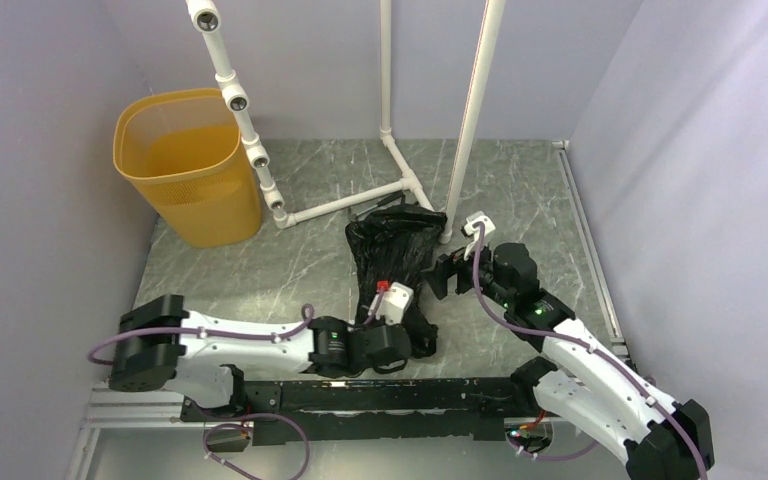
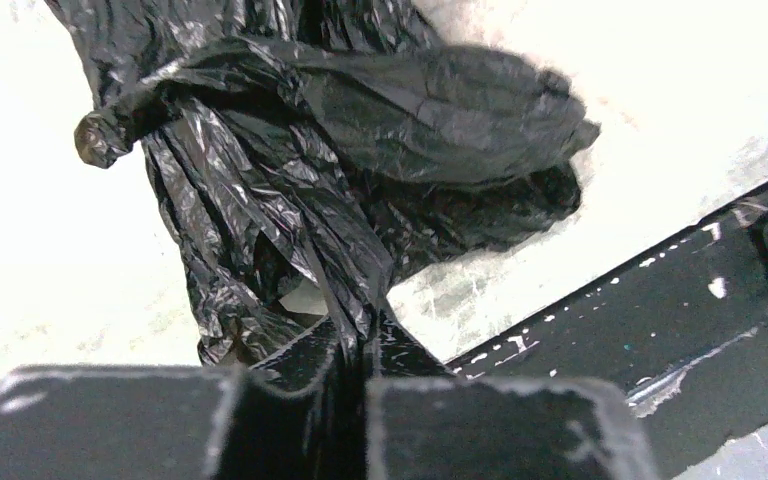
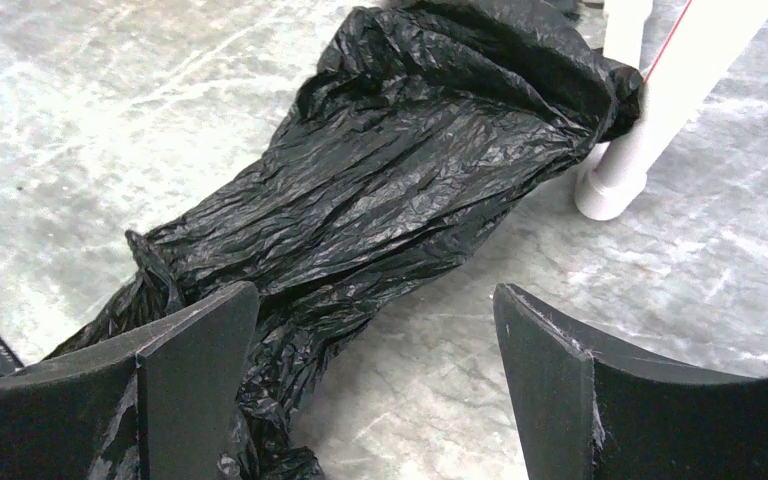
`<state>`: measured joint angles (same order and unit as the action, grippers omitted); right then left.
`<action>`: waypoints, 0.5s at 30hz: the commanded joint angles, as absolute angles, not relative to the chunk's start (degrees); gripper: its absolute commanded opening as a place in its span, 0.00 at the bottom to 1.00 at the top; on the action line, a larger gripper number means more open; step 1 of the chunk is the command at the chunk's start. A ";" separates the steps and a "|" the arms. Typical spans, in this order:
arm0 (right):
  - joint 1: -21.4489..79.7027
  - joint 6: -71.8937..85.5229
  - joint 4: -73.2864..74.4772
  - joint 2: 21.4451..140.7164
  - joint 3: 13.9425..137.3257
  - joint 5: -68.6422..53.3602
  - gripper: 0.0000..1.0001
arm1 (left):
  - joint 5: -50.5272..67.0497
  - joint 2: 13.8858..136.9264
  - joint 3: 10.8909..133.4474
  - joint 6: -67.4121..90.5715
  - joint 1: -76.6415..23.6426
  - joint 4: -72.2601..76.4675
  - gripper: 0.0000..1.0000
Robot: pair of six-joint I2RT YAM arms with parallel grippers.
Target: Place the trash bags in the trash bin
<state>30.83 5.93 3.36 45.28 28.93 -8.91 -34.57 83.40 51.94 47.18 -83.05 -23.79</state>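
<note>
The black trash bag (image 1: pixel 396 245) lies crumpled on the grey marble-patterned floor in the middle, its far end against a white pipe. The yellow-orange trash bin (image 1: pixel 188 165) stands upright at the far left with nothing showing inside it. My left gripper (image 1: pixel 418 340) is at the bag's near end. In the left wrist view it (image 2: pixel 365 345) is shut on a fold of the bag (image 2: pixel 360 150). My right gripper (image 1: pixel 442 275) is open just right of the bag. In the right wrist view it (image 3: pixel 372 300) is open over bare floor, and the bag (image 3: pixel 410 170) lies by its left finger (image 3: pixel 195 370).
A white PVC pipe frame (image 1: pixel 345 205) stands between bin and bag, with upright posts (image 1: pixel 475 110) and a foot (image 3: pixel 615 180) touching the bag's far end. A black rail (image 1: pixel 380 395) runs along the near edge. Purple walls close in the left, back and right.
</note>
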 commanded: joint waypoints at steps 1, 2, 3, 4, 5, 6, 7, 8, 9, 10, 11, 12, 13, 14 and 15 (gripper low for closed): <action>30.76 9.43 -2.67 42.96 26.56 -14.40 0.92 | -36.82 74.98 48.16 44.82 -81.49 -21.66 0.04; 30.76 9.61 -4.30 42.70 25.83 -18.41 0.92 | -35.45 73.13 46.74 43.17 -80.88 -20.48 0.03; 30.81 9.66 -6.07 42.63 25.01 -23.36 0.91 | -34.05 71.10 45.35 41.43 -80.21 -19.08 0.03; 30.84 9.75 -8.48 42.91 24.36 -27.84 0.91 | -32.35 69.10 43.96 38.94 -79.67 -17.26 0.03; 30.85 9.73 -11.34 43.57 23.79 -32.43 0.90 | -30.19 66.25 42.61 36.77 -79.05 -15.54 0.03; 30.81 9.25 -12.79 44.81 23.78 -36.54 0.89 | -28.11 64.04 41.35 34.63 -78.19 -13.93 0.03; 30.89 8.44 -13.68 46.27 24.17 -40.22 0.88 | -25.52 62.07 40.09 32.72 -77.10 -12.62 0.03; 31.06 7.72 -14.11 48.50 24.63 -43.62 0.85 | -21.18 59.99 38.75 30.78 -75.46 -11.24 0.03; 31.36 6.70 -14.30 50.36 25.18 -45.17 0.83 | -17.87 57.89 37.96 28.85 -74.09 -10.62 0.03; 31.89 4.68 -13.96 52.10 25.90 -46.32 0.80 | -14.22 55.97 37.22 26.52 -72.92 -10.29 0.03; 32.76 1.69 -12.63 53.97 27.19 -46.96 0.80 | -10.71 54.05 36.59 25.13 -71.55 -10.13 0.03; 33.94 -2.18 -10.16 55.79 28.88 -47.18 0.80 | -7.26 51.97 36.05 23.88 -70.14 -10.17 0.03; 35.18 -7.21 -8.22 57.31 31.13 -47.19 0.80 | -4.79 50.66 35.88 23.17 -68.99 -10.84 0.03; 36.54 -11.02 -6.69 58.80 32.78 -47.42 0.81 | -2.96 49.60 35.86 22.30 -68.12 -11.58 0.03; 37.88 -15.19 -5.90 60.29 34.02 -48.32 0.82 | -1.00 48.71 35.98 21.27 -67.58 -12.36 0.03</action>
<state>33.89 1.23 -6.94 56.40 26.59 -40.93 -14.15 52.58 36.01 28.51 -70.11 -14.31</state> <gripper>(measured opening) 0.805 0.034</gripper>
